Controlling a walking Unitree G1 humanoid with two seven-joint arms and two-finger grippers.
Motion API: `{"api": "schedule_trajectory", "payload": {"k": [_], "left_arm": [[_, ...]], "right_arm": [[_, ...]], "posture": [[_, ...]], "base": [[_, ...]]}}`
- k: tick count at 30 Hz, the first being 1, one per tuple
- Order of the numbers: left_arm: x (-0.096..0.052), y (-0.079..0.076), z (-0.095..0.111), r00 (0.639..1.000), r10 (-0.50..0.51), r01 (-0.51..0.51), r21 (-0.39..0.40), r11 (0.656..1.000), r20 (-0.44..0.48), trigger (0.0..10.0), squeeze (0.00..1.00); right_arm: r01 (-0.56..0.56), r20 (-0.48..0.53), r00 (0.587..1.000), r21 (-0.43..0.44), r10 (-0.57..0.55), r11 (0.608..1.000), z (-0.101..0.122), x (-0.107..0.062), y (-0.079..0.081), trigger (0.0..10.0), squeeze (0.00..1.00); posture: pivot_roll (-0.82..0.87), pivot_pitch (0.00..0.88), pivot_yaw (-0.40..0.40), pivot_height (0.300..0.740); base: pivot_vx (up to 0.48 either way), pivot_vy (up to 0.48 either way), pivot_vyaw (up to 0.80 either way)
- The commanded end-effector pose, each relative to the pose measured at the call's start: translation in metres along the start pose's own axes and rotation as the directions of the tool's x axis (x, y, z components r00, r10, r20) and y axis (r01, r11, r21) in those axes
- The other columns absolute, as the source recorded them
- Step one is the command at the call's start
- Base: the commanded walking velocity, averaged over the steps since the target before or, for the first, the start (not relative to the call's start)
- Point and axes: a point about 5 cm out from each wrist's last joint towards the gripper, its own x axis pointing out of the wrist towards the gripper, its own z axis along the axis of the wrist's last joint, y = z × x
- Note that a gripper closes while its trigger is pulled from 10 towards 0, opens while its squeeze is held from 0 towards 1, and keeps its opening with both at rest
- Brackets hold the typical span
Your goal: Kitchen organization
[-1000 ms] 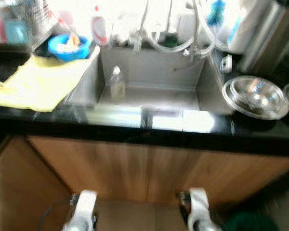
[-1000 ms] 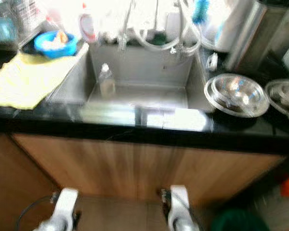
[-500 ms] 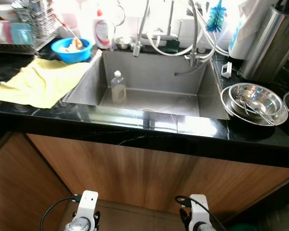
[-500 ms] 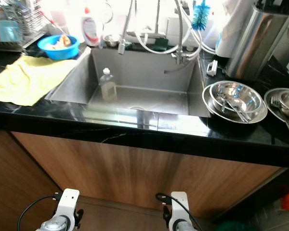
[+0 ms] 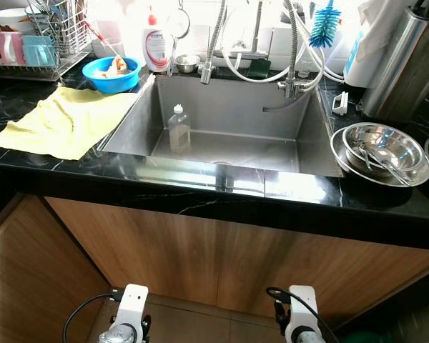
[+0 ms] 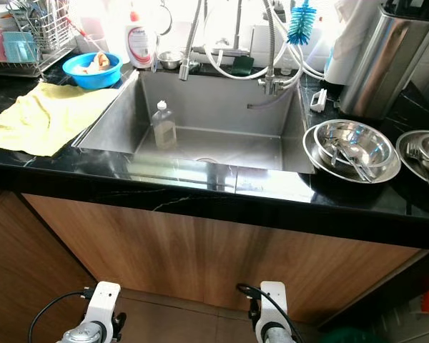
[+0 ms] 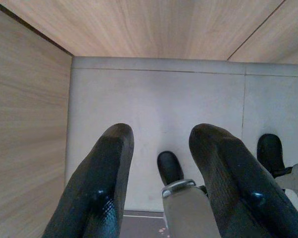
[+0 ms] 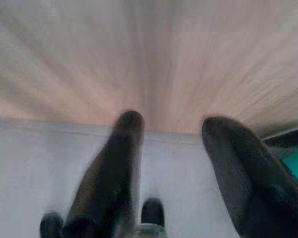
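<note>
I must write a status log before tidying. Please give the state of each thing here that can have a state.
left gripper: open, empty, hanging low over the floor
right gripper: open, empty, hanging low
clear bottle: upright in the sink, cap on
sink: no water visible
yellow cloth: spread out, rumpled, on the counter
steel bowls: stacked, utensils inside
blue bowl: holding some items

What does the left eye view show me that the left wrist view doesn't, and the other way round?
Left eye view: the black countertop, the steel sink with a clear plastic bottle standing in it, a yellow cloth, and a steel bowl holding utensils. Left wrist view: the left gripper, fingers apart and empty, hanging above grey floor tiles. Both: the brown wooden cabinet front.
</note>
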Motion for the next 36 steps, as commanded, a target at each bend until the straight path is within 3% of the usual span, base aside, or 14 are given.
{"api": "schedule_trajectory", "payload": {"k": [1,4,8,16,20,23,28,32,36], "left_arm": [[0.000,0.001,-0.003,1.000,-0.004,0.004,0.021,1.000,-0.016,10.0,0.00],[0.000,0.001,-0.003,1.000,-0.006,0.006,0.021,1.000,-0.017,10.0,0.00],[-0.001,-0.001,-0.006,1.000,-0.010,0.010,0.020,1.000,-0.024,10.0,0.00],[-0.001,0.004,-0.007,1.000,-0.003,0.004,0.022,1.000,-0.027,10.0,0.00],[-0.001,0.006,-0.006,1.000,0.002,-0.001,0.025,1.000,-0.027,10.0,0.00],[-0.001,0.007,-0.006,1.000,0.003,-0.002,0.025,1.000,-0.027,10.0,0.00],[-0.001,0.003,-0.004,1.000,-0.007,0.008,0.031,0.999,-0.022,10.0,0.00],[-0.001,0.001,-0.005,1.000,-0.013,0.014,0.037,0.999,-0.023,10.0,0.00],[-0.001,0.001,-0.005,1.000,-0.014,0.015,0.038,0.999,-0.022,10.0,0.00]], "right_arm": [[0.040,0.126,0.991,-0.003,-0.039,0.999,0.001,-0.012,-0.024,10.0,0.00],[0.065,0.250,0.967,-0.041,-0.052,0.997,0.006,-0.029,-0.037,10.0,0.00],[0.068,0.323,0.945,-0.037,-0.053,0.997,0.011,-0.047,-0.029,10.0,0.00],[0.059,0.371,0.928,-0.043,-0.039,0.997,0.011,-0.079,-0.019,10.0,0.00],[0.118,0.416,0.904,-0.028,-0.096,0.993,0.029,-0.094,-0.033,10.0,0.00],[0.133,0.436,0.893,-0.028,-0.108,0.991,0.036,-0.096,-0.038,10.0,0.00],[0.171,0.522,0.837,0.039,-0.166,0.985,0.074,-0.102,-0.044,10.0,0.00],[0.168,0.562,0.818,-0.026,-0.125,0.985,0.094,-0.102,-0.038,10.0,0.00],[0.159,0.644,0.756,-0.007,-0.118,0.987,0.133,-0.100,-0.032,10.0,0.00]], "posture": [[-0.14,0.000,-0.004,0.740],[-0.15,0.000,-0.002,0.740],[-0.15,0.000,-0.002,0.740],[-0.16,0.000,0.007,0.740],[-0.16,0.000,0.008,0.740],[-0.17,0.000,0.009,0.740],[-0.16,0.000,0.011,0.740],[-0.16,0.000,0.013,0.740],[-0.15,0.000,0.014,0.740]], "base": [[0.000,0.000,0.00],[0.000,0.000,0.00],[0.000,0.000,0.00],[0.000,0.000,0.00],[0.000,0.000,0.00],[0.000,0.000,0.00],[0.000,0.000,0.00],[0.000,0.000,0.00],[0.000,0.000,0.00]]}}
